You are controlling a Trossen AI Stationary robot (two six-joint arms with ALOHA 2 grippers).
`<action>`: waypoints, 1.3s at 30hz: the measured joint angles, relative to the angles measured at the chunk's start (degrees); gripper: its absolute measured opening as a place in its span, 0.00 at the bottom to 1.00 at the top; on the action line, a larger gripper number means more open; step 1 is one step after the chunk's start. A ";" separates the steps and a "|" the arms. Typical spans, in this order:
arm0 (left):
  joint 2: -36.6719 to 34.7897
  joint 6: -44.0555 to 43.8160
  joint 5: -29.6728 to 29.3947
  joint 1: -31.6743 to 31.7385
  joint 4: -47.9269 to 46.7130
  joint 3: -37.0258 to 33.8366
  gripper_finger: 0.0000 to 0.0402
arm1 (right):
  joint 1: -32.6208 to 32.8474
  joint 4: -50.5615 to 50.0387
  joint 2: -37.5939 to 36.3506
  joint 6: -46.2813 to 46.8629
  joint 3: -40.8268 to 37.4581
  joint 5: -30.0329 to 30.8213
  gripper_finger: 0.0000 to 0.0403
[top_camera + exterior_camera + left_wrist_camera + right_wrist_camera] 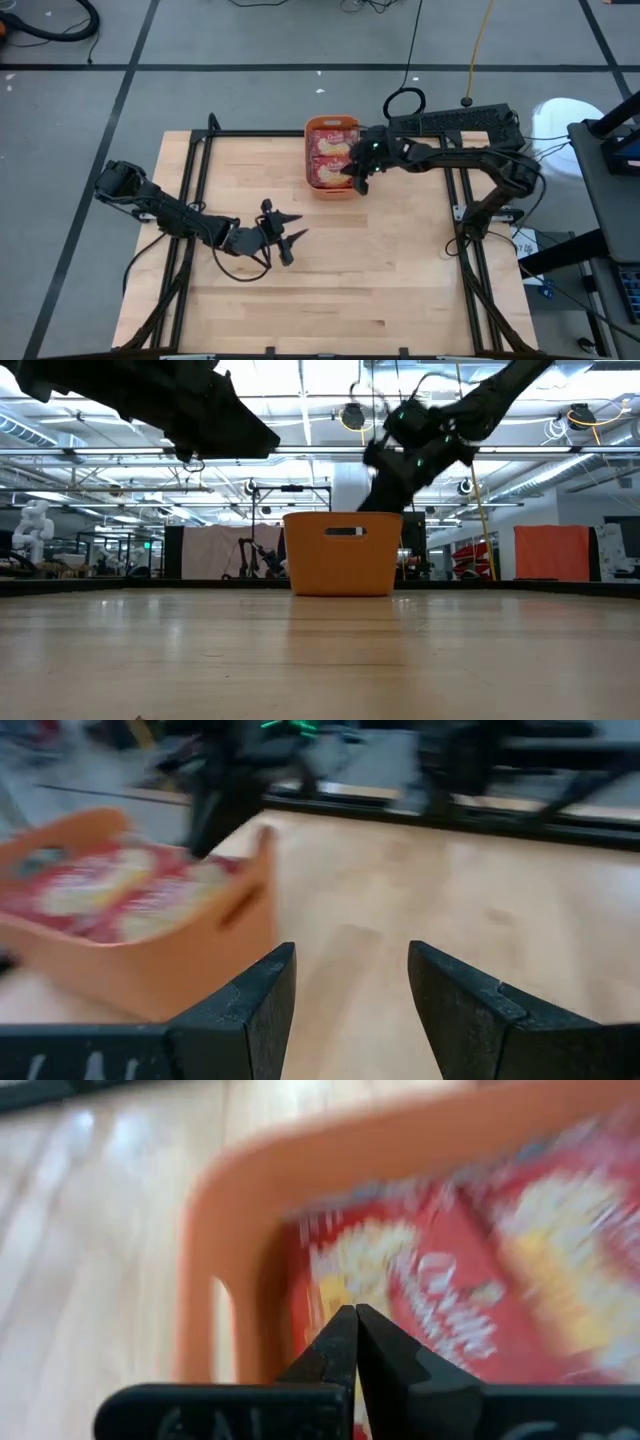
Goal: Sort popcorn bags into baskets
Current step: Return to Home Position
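The orange basket (309,160) stands at the far middle of the table, with red popcorn bags (333,150) lying flat in it, their cream labels up. My right gripper (357,180) is shut at the basket's near right corner. In the right wrist view its tips (355,1315) are over a bag (430,1280) just inside the basket's end wall (225,1220). My left gripper (298,228) hovers open over the bare table left of centre, with nothing between its fingers (260,1000). It points right across the table, past the basket's near side. My right gripper's shut fingertips come slanting down from the table's right over a popcorn bag's label face (400,1270) in the basket. Whether they touch the bag I cannot tell.
Bare wooden tabletop (380,270) lies all around the basket and between the arms. In the low view the basket (342,555) stands alone on the table, with my right arm (420,430) coming down at its rim. Black frame rails (190,170) run along both table sides.
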 joint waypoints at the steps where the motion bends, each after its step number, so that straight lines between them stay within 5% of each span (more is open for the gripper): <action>1: 0.00 0.00 -2.28 0.00 -0.02 0.00 0.49 | 0.03 -0.20 -1.62 0.00 0.00 -0.01 0.01; 10: -3.88 7.79 -6.43 0.77 0.02 0.26 0.49 | 5.86 -1.88 -19.63 -1.58 -2.74 1.24 0.01; 23: -9.78 11.38 -5.98 0.98 -2.13 -1.90 0.48 | 18.74 14.07 -38.33 -0.37 -26.23 13.90 0.01; 39: -16.09 11.39 -0.01 -0.15 9.68 -17.28 0.15 | 24.25 16.65 -46.15 -1.41 -39.92 21.11 0.01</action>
